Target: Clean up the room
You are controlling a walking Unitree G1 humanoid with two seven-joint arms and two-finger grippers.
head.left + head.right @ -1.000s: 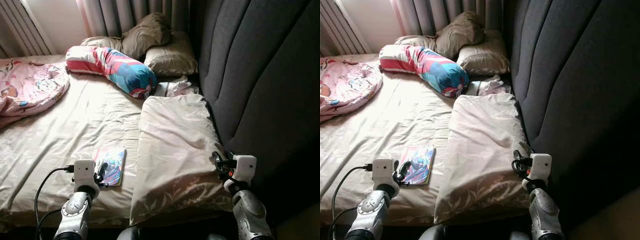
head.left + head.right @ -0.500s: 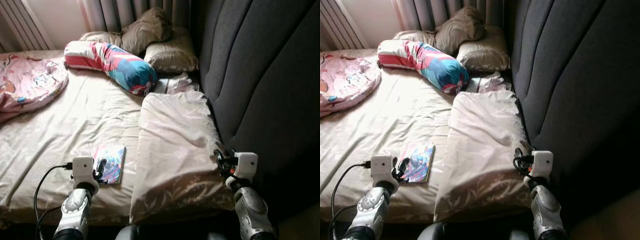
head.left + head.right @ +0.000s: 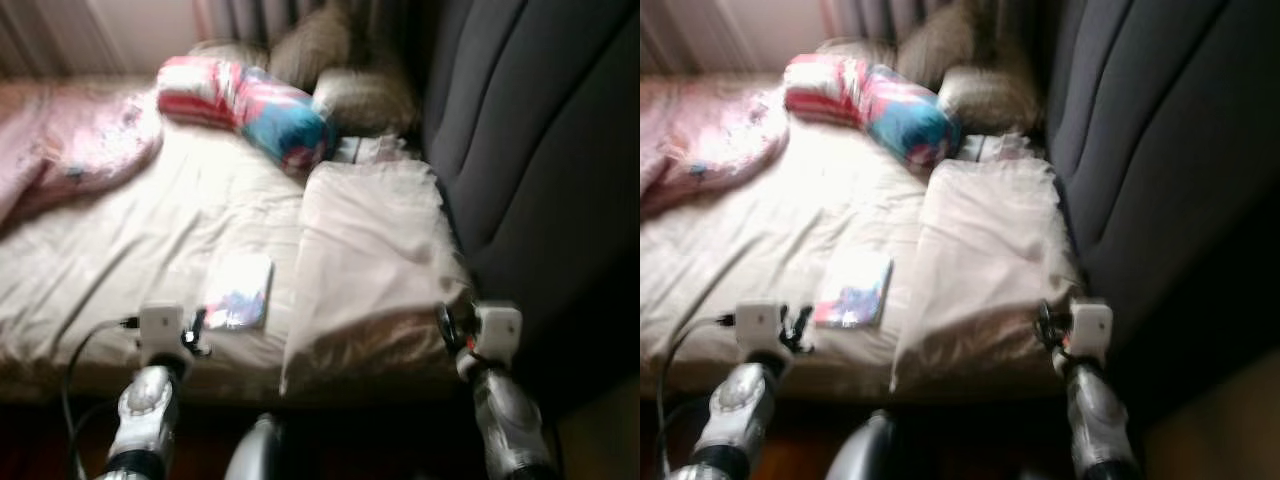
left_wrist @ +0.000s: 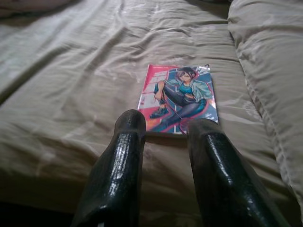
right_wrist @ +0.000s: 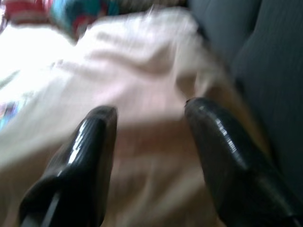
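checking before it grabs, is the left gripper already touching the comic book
No, in the left wrist view the left gripper has its two black fingers apart and short of the comic book, which lies flat on the bed sheet just beyond the fingertips.

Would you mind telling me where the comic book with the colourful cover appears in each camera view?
Left eye view: colourful comic book on the beige sheet, low centre-left.
Right eye view, lower left of centre.
Left wrist view, centre, just beyond the left gripper.
Right wrist view: blurred, at the far left edge, middle height.
Shared landmark: the large cream pillow lying right beside it.
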